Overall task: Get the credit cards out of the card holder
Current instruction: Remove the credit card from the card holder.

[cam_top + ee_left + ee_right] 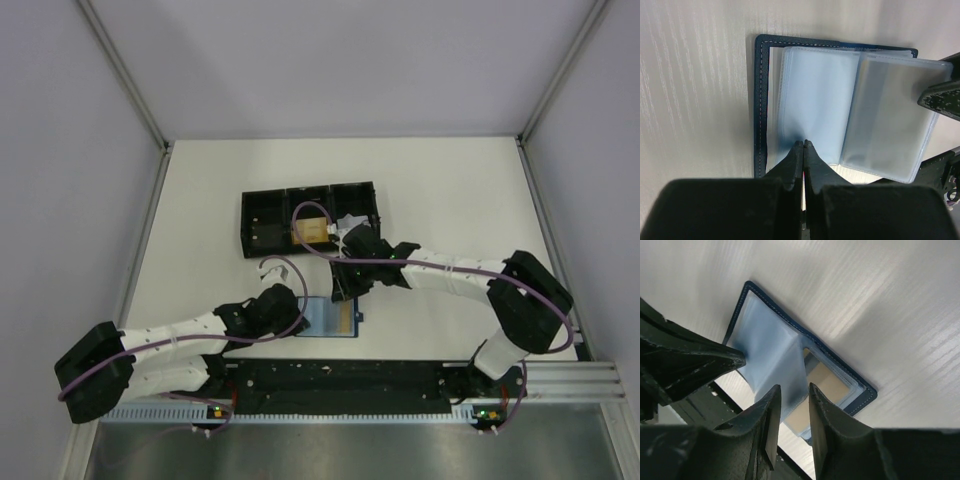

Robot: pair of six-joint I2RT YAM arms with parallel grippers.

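Observation:
The dark-blue card holder (pixel 335 318) lies open on the table near the front edge, its clear sleeves fanned out. My left gripper (pixel 298 315) is shut, its tips (pixel 804 142) pressing down on the left sleeve page of the holder (pixel 761 100). My right gripper (pixel 345 290) hangs over the holder (pixel 860 382), its jaws (pixel 795 386) a narrow gap apart astride a raised clear sleeve. An orange-tan credit card (pixel 829 381) shows inside the right-hand sleeves. Another orange-tan card (pixel 312 233) lies in the black tray.
The black three-compartment tray (pixel 262 215) stands behind the holder at mid-table. A black rail (pixel 340 380) runs along the front edge between the arm bases. Grey walls close in the left, right and back sides.

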